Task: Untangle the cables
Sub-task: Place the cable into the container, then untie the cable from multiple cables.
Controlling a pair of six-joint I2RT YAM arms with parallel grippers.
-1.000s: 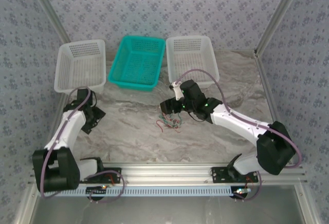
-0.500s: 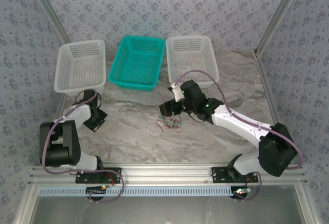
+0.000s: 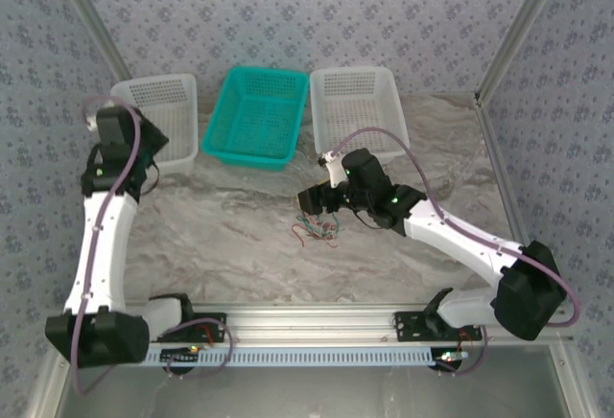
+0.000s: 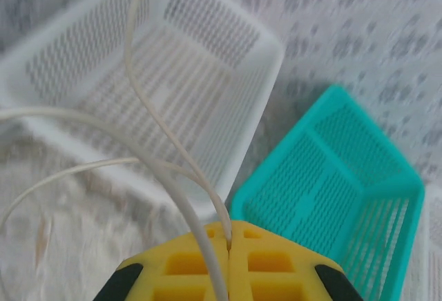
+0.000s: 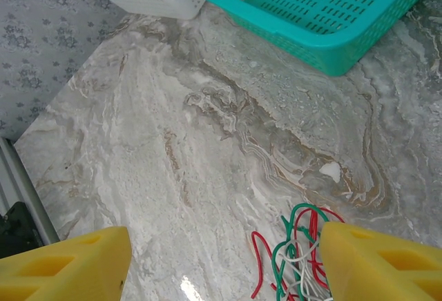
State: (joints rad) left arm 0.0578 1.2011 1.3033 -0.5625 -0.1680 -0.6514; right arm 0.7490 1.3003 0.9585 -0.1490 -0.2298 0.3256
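On the marble table [image 3: 221, 245], under the top external camera, the cables [image 3: 314, 231] are lying as a small green, red and white clump near the middle, in front of the teal basket [image 3: 251, 157]. The right gripper [image 3: 312, 200] is hanging just behind that clump. The left arm [image 3: 104, 231] is standing tall at the left edge, its wrist reaching up beside the left white basket [image 3: 153, 82]. The right white basket [image 3: 355, 73] is sitting just right of the teal one.

Through the left wrist camera, the left gripper [image 4: 228, 235] is pinching its yellow fingers together on a white cable [image 4: 173, 149], whose loops are arching up over the left white basket [image 4: 228, 18], with the teal basket [image 4: 359, 177] beside it.

Through the right wrist camera, the right gripper [image 5: 226, 246] is holding its yellow fingers wide apart and gripping nothing. The cables [image 5: 297, 253] are resting on the marble table [image 5: 138, 121] below, close to the right-hand finger. The teal basket [image 5: 331, 11] is sitting beyond.
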